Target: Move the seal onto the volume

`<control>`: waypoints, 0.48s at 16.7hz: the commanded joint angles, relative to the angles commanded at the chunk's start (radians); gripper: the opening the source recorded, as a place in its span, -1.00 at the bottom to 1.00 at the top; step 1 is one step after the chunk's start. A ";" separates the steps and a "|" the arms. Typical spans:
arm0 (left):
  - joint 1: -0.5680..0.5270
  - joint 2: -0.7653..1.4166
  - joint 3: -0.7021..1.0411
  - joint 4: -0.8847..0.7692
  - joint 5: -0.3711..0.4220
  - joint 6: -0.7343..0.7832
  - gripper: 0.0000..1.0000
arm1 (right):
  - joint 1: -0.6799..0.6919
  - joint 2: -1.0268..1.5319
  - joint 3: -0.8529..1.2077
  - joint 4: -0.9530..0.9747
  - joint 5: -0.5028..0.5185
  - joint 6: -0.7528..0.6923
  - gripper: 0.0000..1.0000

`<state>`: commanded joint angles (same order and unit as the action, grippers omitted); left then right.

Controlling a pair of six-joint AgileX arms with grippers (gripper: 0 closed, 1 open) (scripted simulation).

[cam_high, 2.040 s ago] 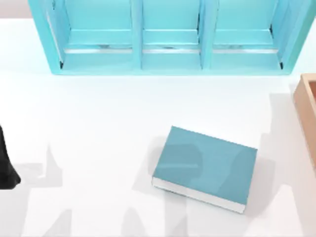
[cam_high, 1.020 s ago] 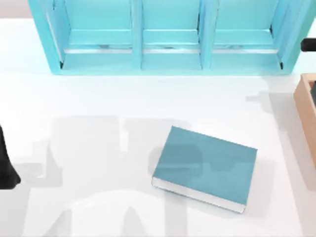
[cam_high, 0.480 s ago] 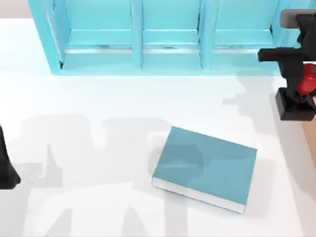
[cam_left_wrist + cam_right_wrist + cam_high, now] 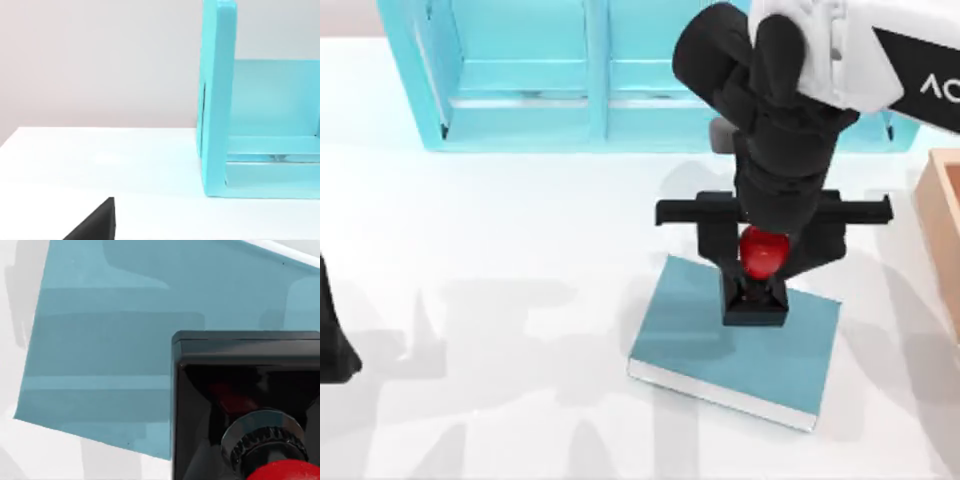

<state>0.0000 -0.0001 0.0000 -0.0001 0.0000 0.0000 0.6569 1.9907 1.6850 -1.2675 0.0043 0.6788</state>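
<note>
Top view shows our right gripper point(image 4: 761, 262) over the far part of the book point(image 4: 720, 345), clamped on the red knob of the seal point(image 4: 756, 285), whose black block hangs below the fingers and looks level with the cover. We judge the knob is the only part narrow enough for our fingers, and holding it from above leaves the flat base free to meet the cover squarely. Whether the base already touches the cover or hangs just above it we cannot tell from overhead. Right wrist view looks down past the seal point(image 4: 245, 405) onto the teal cover of the book point(image 4: 100, 340), with the block well inside the book's outline, so we judge the placement is nearly done and only lowering and letting go remain. A tilt at release could tip the seal, since the knob sits high over a small base. Our left arm point(image 4: 332, 335) stays parked at the table's left edge; its fingers we cannot tell about. At the back stands a blue shelf point(image 4: 520, 90) with open compartments; those we can see into hold nothing, and the right one is partly hidden by our arm. A brown box point(image 4: 942, 200) sits at the right edge, its inside out of sight.
</note>
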 joint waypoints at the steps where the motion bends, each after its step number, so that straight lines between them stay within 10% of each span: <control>1: 0.000 0.000 0.000 0.000 0.000 0.000 1.00 | 0.016 0.001 -0.008 0.012 0.000 0.016 -1.00; 8: 0.000 0.000 0.000 0.000 0.000 0.000 1.00 | 0.019 -0.001 -0.001 0.005 -0.001 0.022 -1.00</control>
<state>0.0000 -0.0001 0.0000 -0.0001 0.0000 0.0000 0.6761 1.9895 1.6840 -1.2622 0.0034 0.7004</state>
